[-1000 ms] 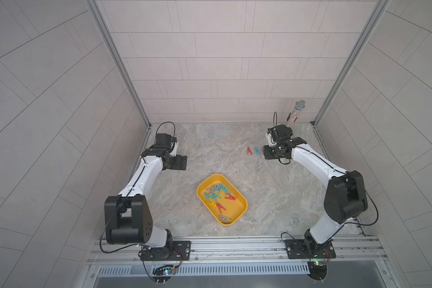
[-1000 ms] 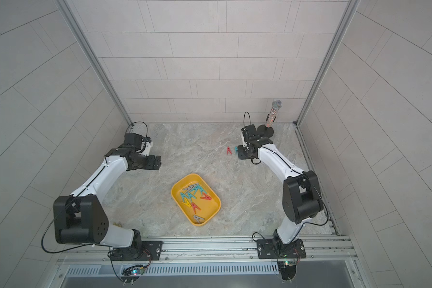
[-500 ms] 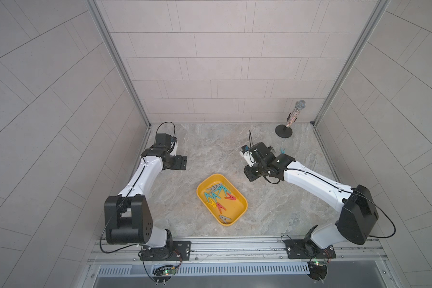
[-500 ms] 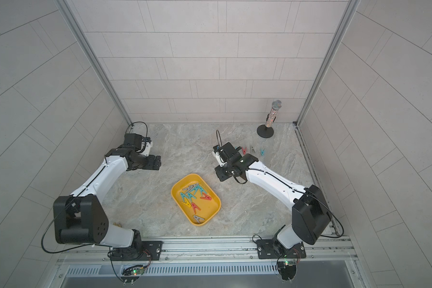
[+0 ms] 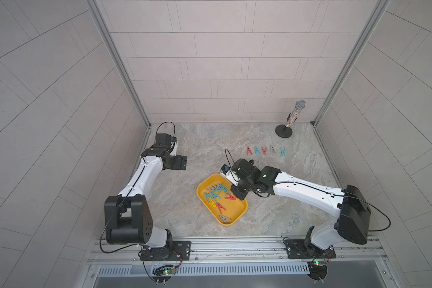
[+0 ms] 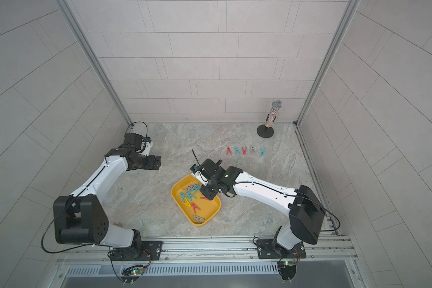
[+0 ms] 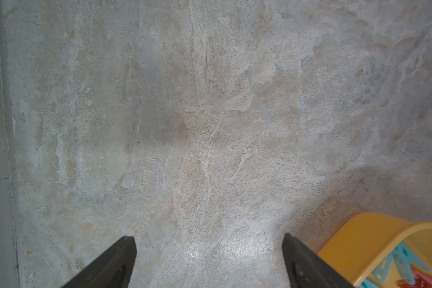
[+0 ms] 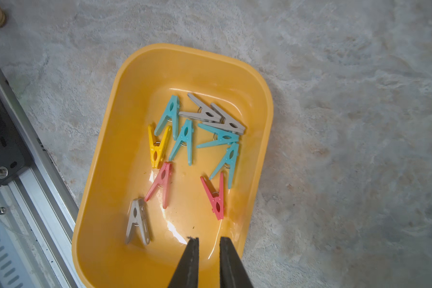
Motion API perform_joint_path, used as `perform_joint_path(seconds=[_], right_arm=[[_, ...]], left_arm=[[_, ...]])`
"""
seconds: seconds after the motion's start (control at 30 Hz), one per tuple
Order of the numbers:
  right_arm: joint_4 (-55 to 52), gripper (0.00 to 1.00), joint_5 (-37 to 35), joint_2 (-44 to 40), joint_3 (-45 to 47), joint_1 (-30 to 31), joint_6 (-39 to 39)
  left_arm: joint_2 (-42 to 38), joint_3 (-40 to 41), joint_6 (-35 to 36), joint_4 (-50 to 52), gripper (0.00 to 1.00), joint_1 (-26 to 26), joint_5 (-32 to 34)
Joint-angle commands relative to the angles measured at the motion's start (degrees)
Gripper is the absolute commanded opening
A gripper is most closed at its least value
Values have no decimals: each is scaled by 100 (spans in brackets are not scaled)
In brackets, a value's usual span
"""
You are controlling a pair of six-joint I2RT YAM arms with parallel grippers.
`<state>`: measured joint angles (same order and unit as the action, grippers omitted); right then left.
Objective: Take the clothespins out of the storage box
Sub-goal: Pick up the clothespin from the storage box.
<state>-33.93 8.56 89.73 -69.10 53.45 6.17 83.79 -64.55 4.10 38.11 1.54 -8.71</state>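
The yellow box (image 8: 185, 69) lies mid-table (image 5: 210, 139) and holds 10 pegs (image 8: 183, 142): 4 teal, 3 grey, 2 red, 1 yellow. 5 more lie in a row (image 5: 264, 150) toward the far right, well apart from it. The right gripper (image 8: 208, 240) hovers over the box near its rim, jaws narrowly apart and empty. The left gripper (image 7: 208, 238) hangs over the table left of the box, jaws wide and empty.

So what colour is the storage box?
Yellow. The storage box shows best in the right wrist view.
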Motion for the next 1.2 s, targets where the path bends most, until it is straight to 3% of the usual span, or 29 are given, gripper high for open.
perform_joint_path(seconds=[0.0, 0.67, 1.17], right_arm=[[-36, 20, -159, 322, -137, 192, -56], [-498, 23, -526, 1801, -957, 438, 73], [-661, 23, -881, 2301, -1113, 429, -53]], left_arm=[[-3, 8, 47, 78, 100, 47, 62], [-2, 8, 47, 83, 100, 39, 61], [6, 4, 38, 90, 100, 39, 37]])
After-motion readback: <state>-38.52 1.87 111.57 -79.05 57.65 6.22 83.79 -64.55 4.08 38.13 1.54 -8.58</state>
